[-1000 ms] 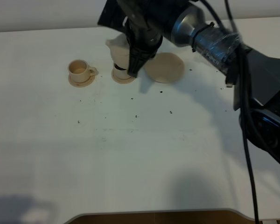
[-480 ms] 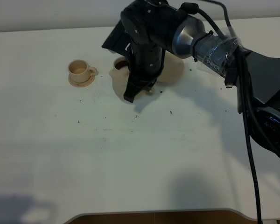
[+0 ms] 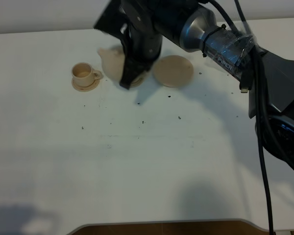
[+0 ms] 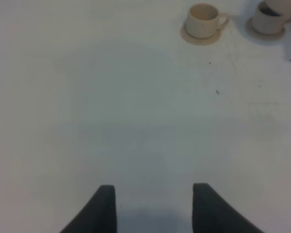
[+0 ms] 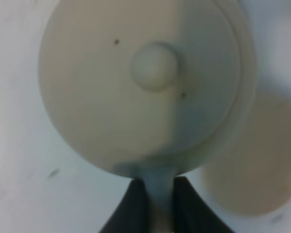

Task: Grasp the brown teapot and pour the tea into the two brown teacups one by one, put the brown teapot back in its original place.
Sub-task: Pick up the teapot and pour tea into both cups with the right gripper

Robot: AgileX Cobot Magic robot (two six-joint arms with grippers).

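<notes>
Our right gripper (image 5: 156, 188) is clenched on the pale beige ceramic teapot (image 3: 111, 62) (at its handle); the spout points toward the small beige cup (image 3: 82, 73) left of it.

the high camera looks steeply down over the whole white table (image 3: 147, 161). the left wrist camera sits low and well back, facing across the table toward a cup (image 4: 202, 19) that the high view shares. the right wrist camera looks straight down, very close, on the teapot (image 5: 145, 82) lid. the wide saucer (image 5: 252, 165) blurred beside it shows from above too.
</notes>
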